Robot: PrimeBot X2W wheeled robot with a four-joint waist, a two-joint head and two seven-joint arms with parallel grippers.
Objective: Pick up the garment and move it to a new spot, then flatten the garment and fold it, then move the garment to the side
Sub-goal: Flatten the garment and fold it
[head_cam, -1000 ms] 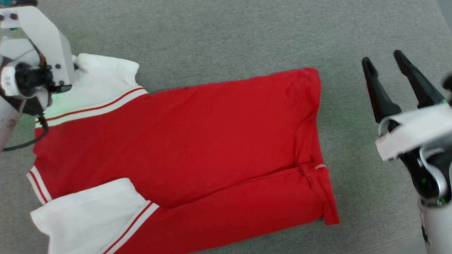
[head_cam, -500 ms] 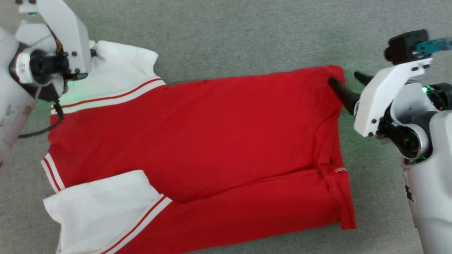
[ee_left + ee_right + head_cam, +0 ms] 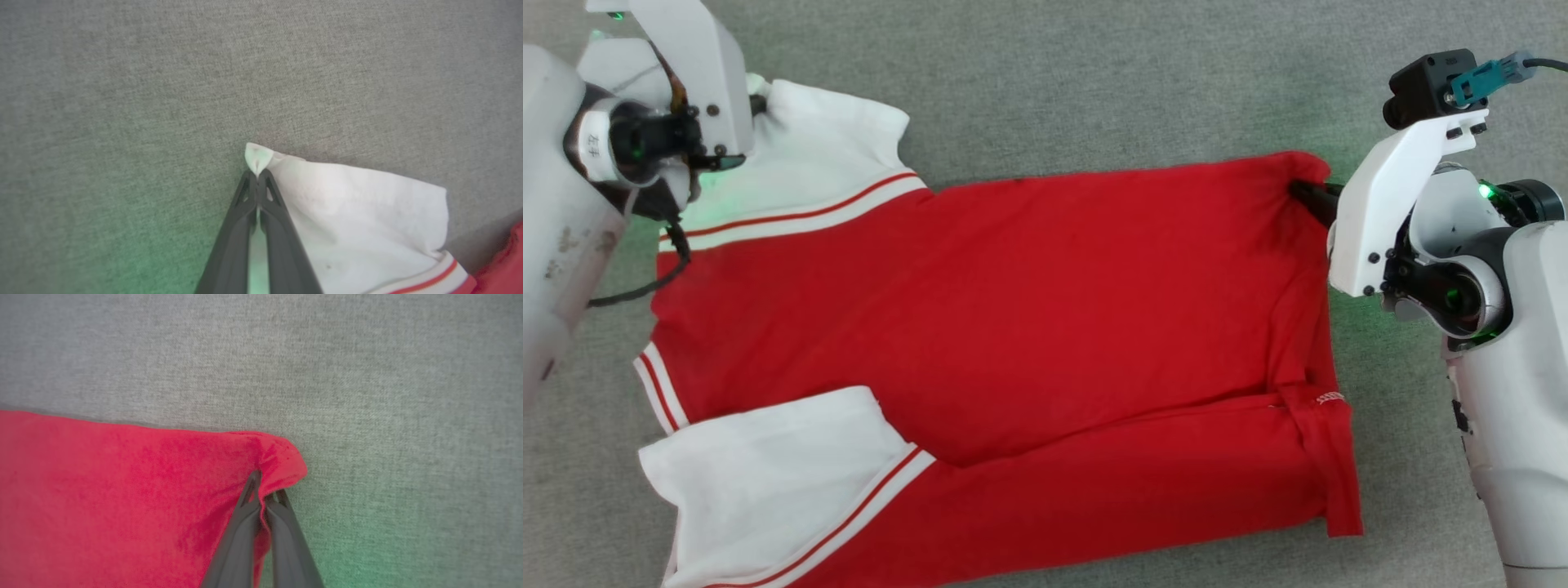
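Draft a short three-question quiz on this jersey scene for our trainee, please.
1. True or false: the right tool hangs open above the jersey.
2. What does the left tool pinch? A: a red hem. B: a white sleeve corner. C: nothing.
3. Fill in: the jersey lies on a ___ surface.
Key: 1 false, it is shut on a red corner; 2 B; 3 grey.

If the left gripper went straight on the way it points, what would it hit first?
The left gripper is shut on the white sleeve corner of the garment; beyond that lies grey surface, which it would probably meet, though depth is unclear.
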